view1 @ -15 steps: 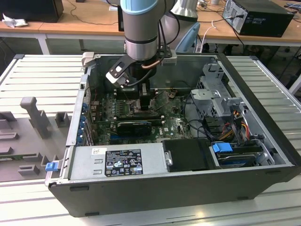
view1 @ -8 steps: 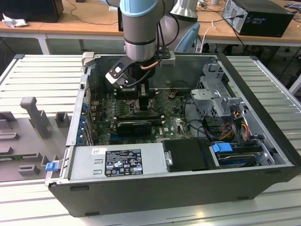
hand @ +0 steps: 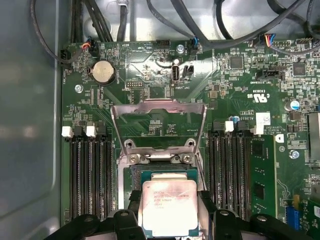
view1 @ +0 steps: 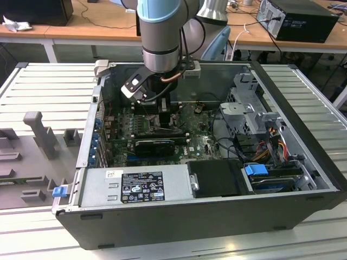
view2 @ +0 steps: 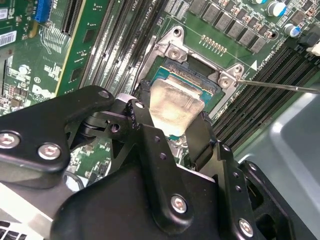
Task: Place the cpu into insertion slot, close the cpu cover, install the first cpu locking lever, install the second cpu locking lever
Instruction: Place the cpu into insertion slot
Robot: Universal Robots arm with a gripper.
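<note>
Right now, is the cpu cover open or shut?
Open: in the first wrist view the cover stands swung up on its hinge, leaving the cpu uncovered.

arm (view1: 160, 40): grey tube, pale-blue cap (view1: 162, 8) | end effector (view2: 175, 112): black, silver screws (view2: 178, 203)

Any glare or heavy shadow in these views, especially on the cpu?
Second wrist view: only a soft, dull sheen lies on the cpu top. First wrist view: the cpu is evenly lit, with no hot spot. Exterior view: the board under the arm sits in shadow, while the table is bright.
</note>
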